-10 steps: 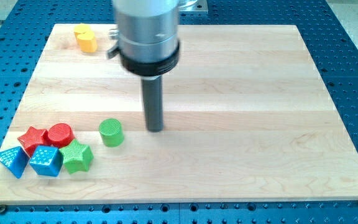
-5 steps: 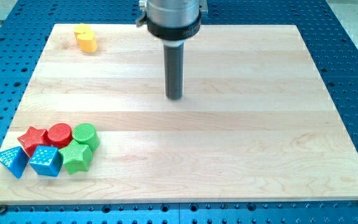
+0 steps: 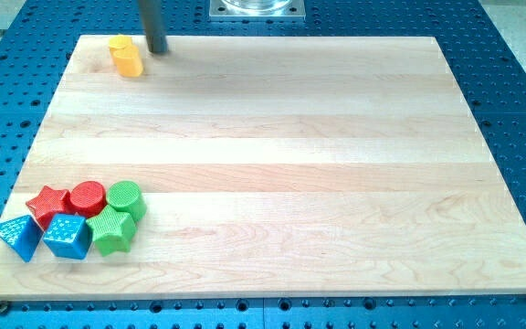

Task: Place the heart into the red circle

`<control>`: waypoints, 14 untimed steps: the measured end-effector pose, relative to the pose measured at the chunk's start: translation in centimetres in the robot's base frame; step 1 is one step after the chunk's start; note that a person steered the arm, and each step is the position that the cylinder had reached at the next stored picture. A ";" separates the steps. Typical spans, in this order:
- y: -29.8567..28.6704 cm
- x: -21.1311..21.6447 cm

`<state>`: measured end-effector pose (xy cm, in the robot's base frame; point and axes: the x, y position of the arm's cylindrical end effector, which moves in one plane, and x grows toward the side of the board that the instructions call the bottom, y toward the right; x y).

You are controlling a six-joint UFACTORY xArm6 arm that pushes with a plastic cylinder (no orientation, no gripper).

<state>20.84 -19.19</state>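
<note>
Yellow heart block (image 3: 126, 56) sits at the far-left corner of the wooden board (image 3: 272, 183), well apart from the cluster at the near-left corner. There are no fingers on this arm to be released or clenched: it ends in a plain dark rod, and it holds nothing.

Nearest the view's bottom, a blue triangular block (image 3: 18, 237) and a blue cube (image 3: 68, 236) stand side by side, with a green star (image 3: 112, 230) just to their right. Behind these lie a red star (image 3: 47, 203), the red circle (image 3: 88, 196) and a green cylinder (image 3: 126, 199), all packed together and touching their neighbours.

Near the far-left corner of the board, toward the view's top, my tip (image 3: 157, 50) rests just to the right of the heart, close beside it; whether it touches cannot be told. The rod rises straight up and leaves the view at the top edge. A metal base plate (image 3: 256, 8) shows beyond the board's far edge, and blue perforated table (image 3: 519, 110) surrounds the board.
</note>
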 end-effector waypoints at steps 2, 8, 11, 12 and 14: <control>-11.3 0.1; 3.3 6.9; 5.8 7.8; 11.2 6.8; 14.3 11.8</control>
<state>32.68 -4.89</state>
